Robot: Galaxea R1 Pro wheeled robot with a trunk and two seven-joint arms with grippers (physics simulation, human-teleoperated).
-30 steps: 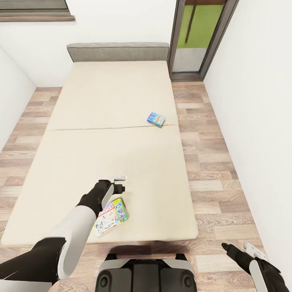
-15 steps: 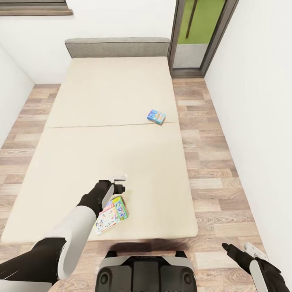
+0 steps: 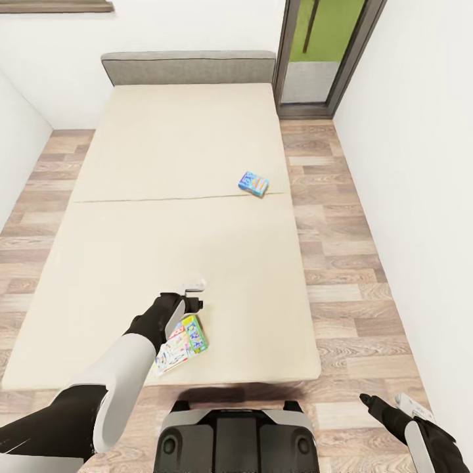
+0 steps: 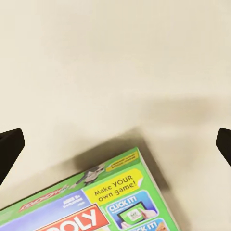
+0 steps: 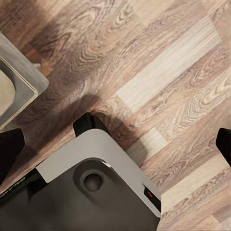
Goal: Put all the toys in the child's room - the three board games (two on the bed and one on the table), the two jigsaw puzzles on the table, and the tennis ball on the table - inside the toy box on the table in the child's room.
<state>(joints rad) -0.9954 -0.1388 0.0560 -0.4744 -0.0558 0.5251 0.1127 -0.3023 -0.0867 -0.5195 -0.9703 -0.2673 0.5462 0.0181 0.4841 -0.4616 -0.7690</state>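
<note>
1. Pickup of the first board game is the step in hand: your left tool (image 3: 192,294) hangs over the bed (image 3: 131,217), just past the far edge of the green Monopoly box (image 3: 180,345), which lies flat near the bed's foot edge.
2. Left tool is spread wide; in the left wrist view its two dark fingertips (image 4: 9,149) sit at opposite borders with nothing between them, and the green Monopoly box (image 4: 91,199) lies flat on the mattress below.
3. Second game, the small blue box (image 3: 253,184), rests well up the bed from the green one, close to the bed's right edge.
4. Right tool (image 3: 404,407) hangs low beside your base over the wood floor (image 5: 168,62), fingertips apart and empty.
5. Next, I judge, you should draw the left tool back over the box, straddle one edge, lower and close. A flat box on a soft mattress may be hard to pinch.
</note>
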